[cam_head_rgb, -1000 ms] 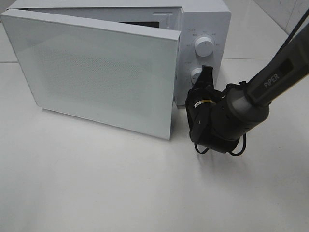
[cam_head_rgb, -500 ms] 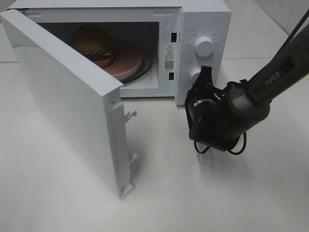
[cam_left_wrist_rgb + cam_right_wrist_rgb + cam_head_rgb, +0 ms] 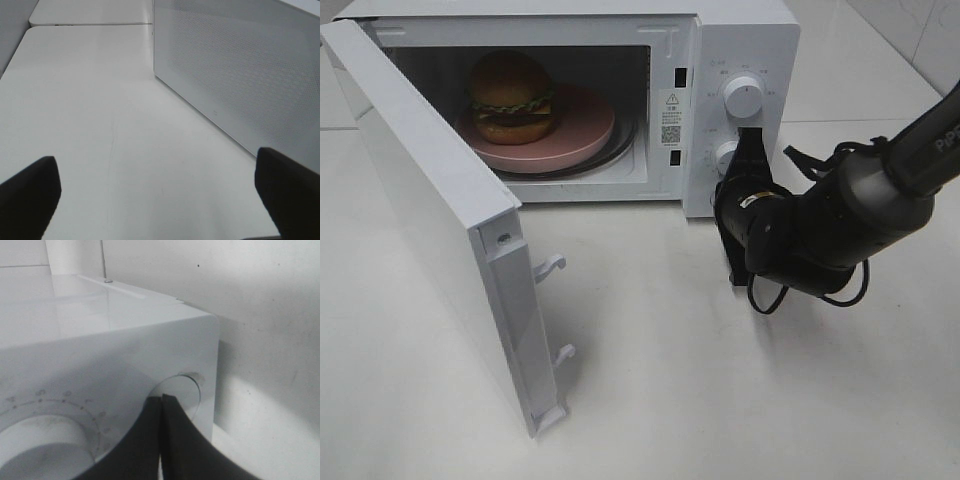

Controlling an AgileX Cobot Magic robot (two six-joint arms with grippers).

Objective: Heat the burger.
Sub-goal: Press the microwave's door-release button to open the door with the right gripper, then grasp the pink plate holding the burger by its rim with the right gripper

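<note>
Burger (image 3: 512, 95) sits on the pink plate (image 3: 585, 135) inside the microwave (image 3: 740, 30) cavity, near its middle. The door (image 3: 420, 210) is swung wide on its left hinge, with the free edge nearest us.

Right gripper (image 3: 750, 138): fingers pressed together with nothing between them, tips touching the lower knob (image 3: 725, 155) on the control panel, just below the upper dial (image 3: 744, 97). The wrist view confirms the two dark pads are shut flat against each other at that round control (image 3: 185, 387).

Left gripper (image 3: 157, 182): fingers spread wide and empty, high over the table (image 3: 100, 125), facing the door's outer face.

We judge loading is done. What remains is closing the door and setting the time.

- Push with the left arm on the outer face near the free edge, not near the hinge.
- Follow the door's arc and press until both latch hooks (image 3: 552, 266) seat.
- The right gripper is to the right of the opening, so it looks clear of the swing.

Materials:
- Glossy white shell.
- Door outer face has a fine dotted mesh.
- Bun is shiny brown, with frilly green lettuce.
- Plate is matte, flat and round.
- Tabletop is smooth and pale.
</note>
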